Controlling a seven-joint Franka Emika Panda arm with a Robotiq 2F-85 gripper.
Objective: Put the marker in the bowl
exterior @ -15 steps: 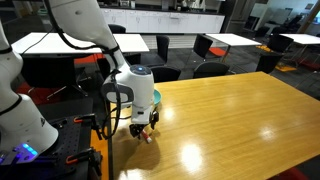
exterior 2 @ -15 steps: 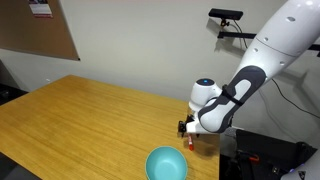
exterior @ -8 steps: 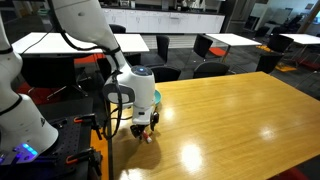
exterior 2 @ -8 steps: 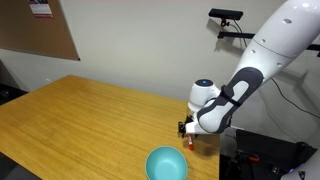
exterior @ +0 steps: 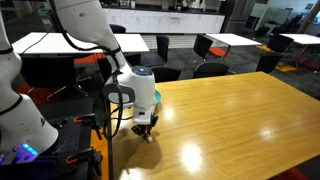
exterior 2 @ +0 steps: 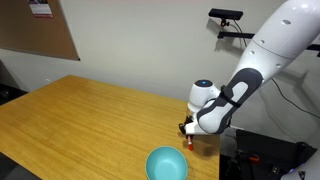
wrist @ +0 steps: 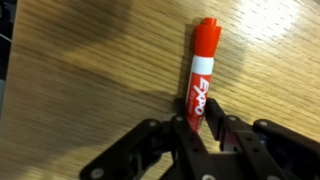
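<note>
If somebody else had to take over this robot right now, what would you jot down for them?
Gripper: down at the table, fingers on either side of the marker's labelled end; whether it has clamped is unclear.
Marker: lying flat on the wooden table, not lifted.
Bowl: on the same table, apart from the marker, looks empty.
Done: gripper lined up on the marker.
Left: grip firmly, lift, carry to the bowl, let go.

Overhead light glares off the table (exterior: 230, 110); wrist view soft.
</note>
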